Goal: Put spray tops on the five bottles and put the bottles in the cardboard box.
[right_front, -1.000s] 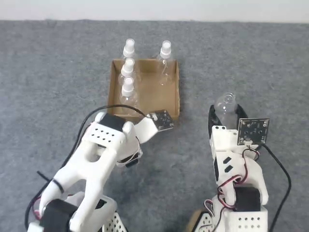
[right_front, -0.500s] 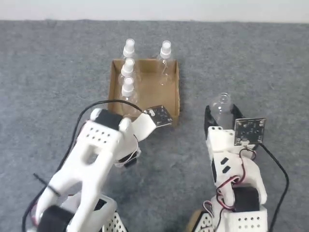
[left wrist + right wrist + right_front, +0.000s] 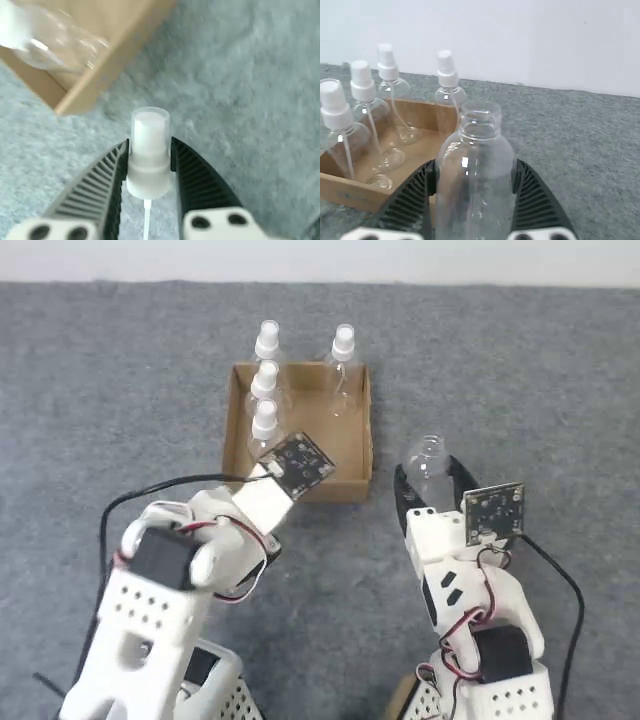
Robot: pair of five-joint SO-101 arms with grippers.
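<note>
On the grey carpet [image 3: 520,370], a brown cardboard box [image 3: 366,430] sits near the far edge with four capped clear bottles [image 3: 265,425] inside. The right gripper [image 3: 475,172] is closed around an open-necked clear plastic bottle [image 3: 476,150] beside the box. The left gripper [image 3: 148,145] pinches a white spray top [image 3: 148,160]. If its thin tube [image 3: 146,220] misses the neck, the top may go on crooked or slip.

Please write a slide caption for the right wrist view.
Right gripper holding an open bottle, four capped bottles in the box behind.
</note>
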